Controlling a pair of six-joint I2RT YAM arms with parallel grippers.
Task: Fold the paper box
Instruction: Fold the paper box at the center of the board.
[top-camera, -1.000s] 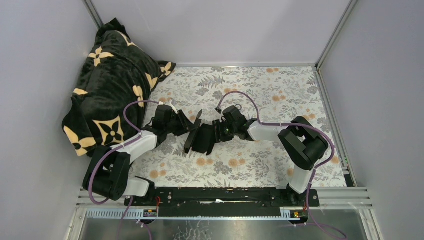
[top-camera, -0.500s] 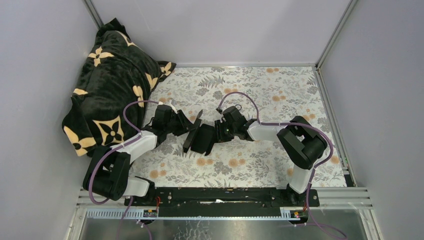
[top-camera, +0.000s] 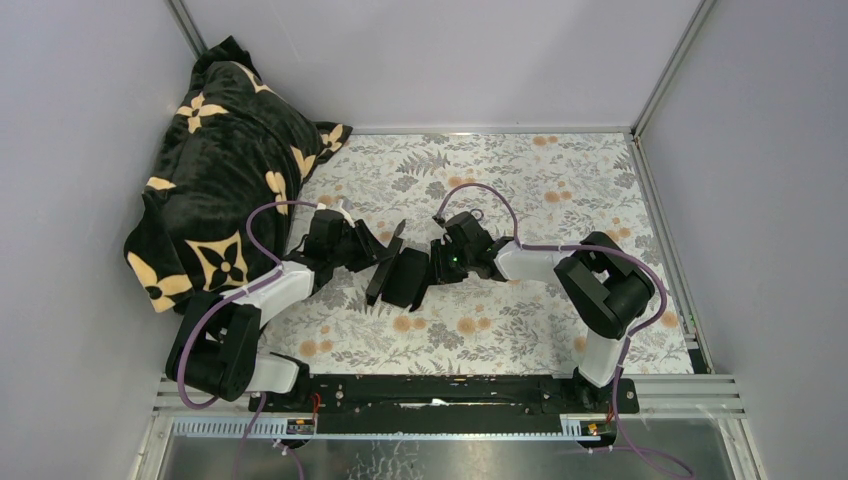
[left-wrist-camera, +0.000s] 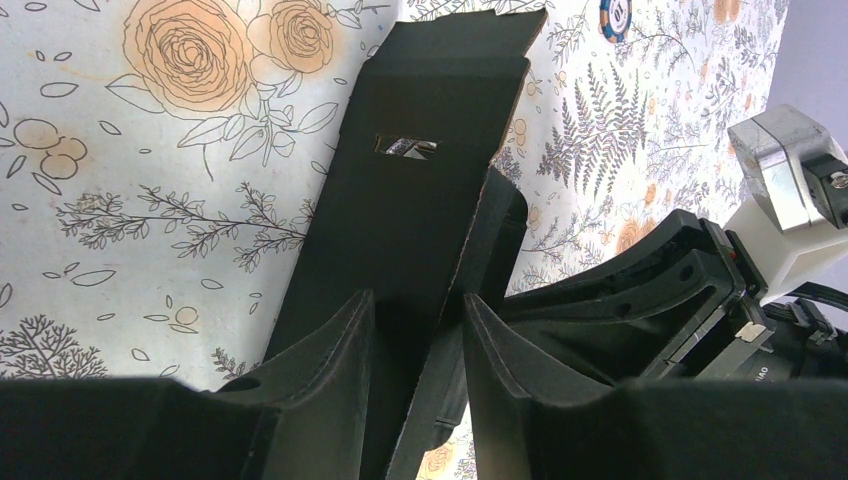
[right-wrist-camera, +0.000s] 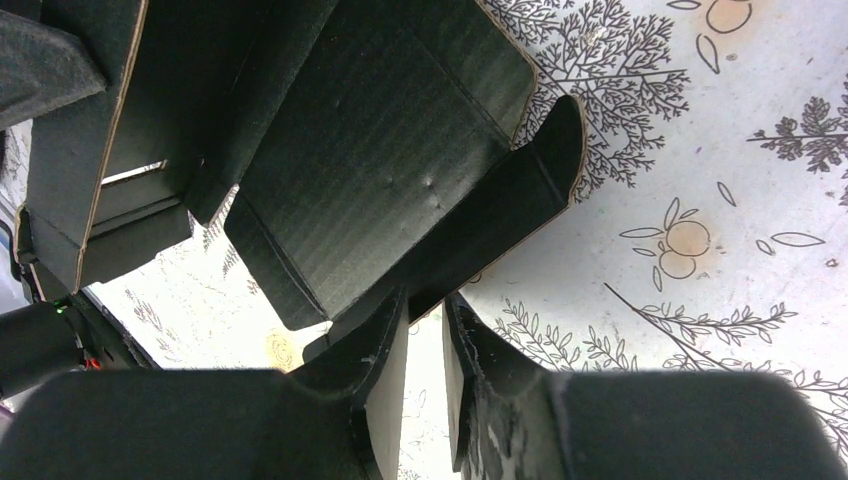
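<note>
The paper box (top-camera: 403, 277) is a black creased card sheet, partly folded, held just above the flowered mat between both grippers. My left gripper (top-camera: 378, 256) is closed on its left side. In the left wrist view the slotted panel (left-wrist-camera: 410, 190) runs up from between the fingers of this gripper (left-wrist-camera: 417, 305). My right gripper (top-camera: 432, 268) pinches a side flap. In the right wrist view the box's open inside (right-wrist-camera: 370, 150) lies ahead of this gripper (right-wrist-camera: 425, 300), whose fingers stand close together on the flap's edge.
A black plush blanket with cream flowers (top-camera: 220, 180) is heaped at the back left. The flowered mat (top-camera: 540, 190) covers the table between grey walls. The right gripper's body (left-wrist-camera: 680, 280) is close beside the box in the left wrist view.
My right gripper has closed further without moving from its place. The left arm has stayed still.
</note>
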